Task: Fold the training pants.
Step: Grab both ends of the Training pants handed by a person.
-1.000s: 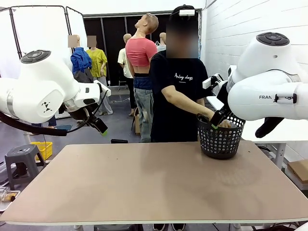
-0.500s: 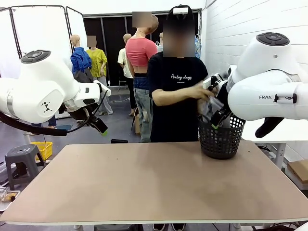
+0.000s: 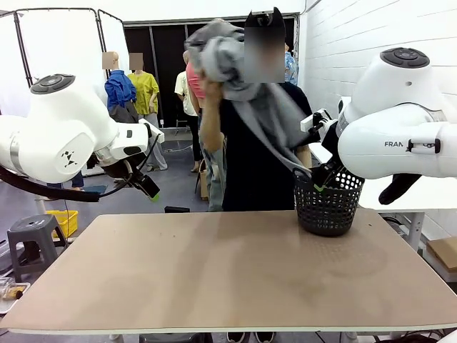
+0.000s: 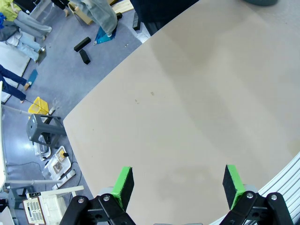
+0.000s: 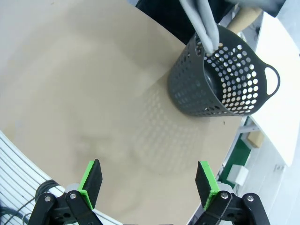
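Right, the big tan table point(image 3: 214, 271) lies bare across the middle. At its far side stands the person point(image 3: 250, 171) in a black shirt, one arm raised. That arm hoists the training pants point(image 3: 260, 107) up to head height in a grey bundle. From there the cloth drapes down the person's front, and its lower end trails into the black mesh basket point(image 3: 327, 207). The basket sits at the table's far right. From the right wrist, grey fabric point(image 5: 206, 26) runs down into the basket's point(image 5: 220, 79) mouth. The right gripper point(image 5: 149, 180) hangs above the tabletop near the basket, jaws spread wide, gripping nothing. The left gripper point(image 4: 178, 180) hovers over the table's left side, green pads far apart, empty too.
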You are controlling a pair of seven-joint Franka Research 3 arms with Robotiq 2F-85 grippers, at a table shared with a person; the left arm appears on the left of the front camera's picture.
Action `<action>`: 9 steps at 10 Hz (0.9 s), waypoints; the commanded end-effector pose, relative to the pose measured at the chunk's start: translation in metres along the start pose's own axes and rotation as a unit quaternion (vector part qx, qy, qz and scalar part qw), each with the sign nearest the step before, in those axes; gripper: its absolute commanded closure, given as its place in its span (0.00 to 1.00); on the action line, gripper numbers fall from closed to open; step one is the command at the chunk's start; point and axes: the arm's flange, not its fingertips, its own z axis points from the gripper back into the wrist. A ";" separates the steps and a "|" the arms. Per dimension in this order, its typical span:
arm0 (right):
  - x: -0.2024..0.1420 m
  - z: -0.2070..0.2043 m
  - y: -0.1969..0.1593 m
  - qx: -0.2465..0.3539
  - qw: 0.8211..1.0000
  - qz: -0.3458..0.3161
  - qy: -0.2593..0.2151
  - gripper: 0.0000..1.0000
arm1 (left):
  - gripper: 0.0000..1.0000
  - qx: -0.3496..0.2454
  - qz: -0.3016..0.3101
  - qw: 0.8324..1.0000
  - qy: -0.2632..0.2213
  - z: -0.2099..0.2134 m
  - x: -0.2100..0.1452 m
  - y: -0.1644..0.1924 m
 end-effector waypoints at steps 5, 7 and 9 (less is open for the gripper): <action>0.000 -0.003 -0.001 -0.001 1.000 0.003 0.001 0.00 | 0.00 0.002 -0.001 1.000 -0.003 -0.002 -0.001 0.000; 0.000 -0.003 -0.001 -0.001 1.000 0.003 0.001 0.00 | 0.00 0.002 -0.001 1.000 -0.003 -0.002 -0.001 0.000; 0.000 -0.003 -0.001 -0.001 1.000 0.003 0.001 0.00 | 0.00 0.002 -0.001 1.000 -0.003 -0.002 -0.001 0.000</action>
